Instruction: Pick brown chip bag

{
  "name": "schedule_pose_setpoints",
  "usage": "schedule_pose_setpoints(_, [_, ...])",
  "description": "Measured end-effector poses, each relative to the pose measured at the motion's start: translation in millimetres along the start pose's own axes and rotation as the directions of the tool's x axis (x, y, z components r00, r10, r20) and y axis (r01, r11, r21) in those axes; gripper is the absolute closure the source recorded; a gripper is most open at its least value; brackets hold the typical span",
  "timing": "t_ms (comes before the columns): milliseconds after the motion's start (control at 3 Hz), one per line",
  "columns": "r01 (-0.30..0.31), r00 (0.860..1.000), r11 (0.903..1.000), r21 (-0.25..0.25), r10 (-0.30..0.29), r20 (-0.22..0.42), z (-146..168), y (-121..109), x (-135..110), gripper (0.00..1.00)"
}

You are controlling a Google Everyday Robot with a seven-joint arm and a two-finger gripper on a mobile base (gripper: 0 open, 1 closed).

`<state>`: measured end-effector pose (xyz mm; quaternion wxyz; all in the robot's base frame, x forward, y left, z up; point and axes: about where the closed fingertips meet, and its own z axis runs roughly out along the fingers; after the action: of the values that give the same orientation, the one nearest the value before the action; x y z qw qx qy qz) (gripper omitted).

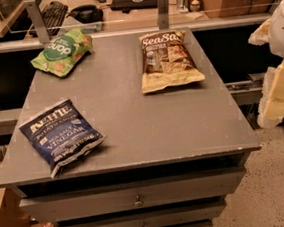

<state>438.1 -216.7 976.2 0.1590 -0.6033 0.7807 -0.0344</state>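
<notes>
The brown chip bag (168, 59) lies flat at the back right of the grey cabinet top (147, 120). It has a dark brown top with white "SeaSa" lettering and a pale tan lower part. My gripper (277, 95) shows as a blurred white and pale yellow shape at the right edge of the view. It is off the cabinet's right side, well apart from the bag and holding nothing that I can see.
A green bag (61, 52) lies at the back left and a dark blue Kettle bag (59, 134) at the front left. Behind the cabinet runs a desk with a keyboard (52, 14) and two metal posts (163, 7). Drawers (137, 199) are below the top.
</notes>
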Motion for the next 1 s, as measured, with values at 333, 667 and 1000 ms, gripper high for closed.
schedule_pose_setpoints(333, [0.000,1.000,1.0000,0.000,0.000,0.000,0,0,0,0.00])
schedule_pose_setpoints(667, [-0.001,0.999,0.9997,0.023,0.001,0.033,14,-29,-14,0.00])
schedule_pose_setpoints(1000, [-0.031,0.995,0.9980,0.055,0.026,0.091,42,-78,-34,0.00])
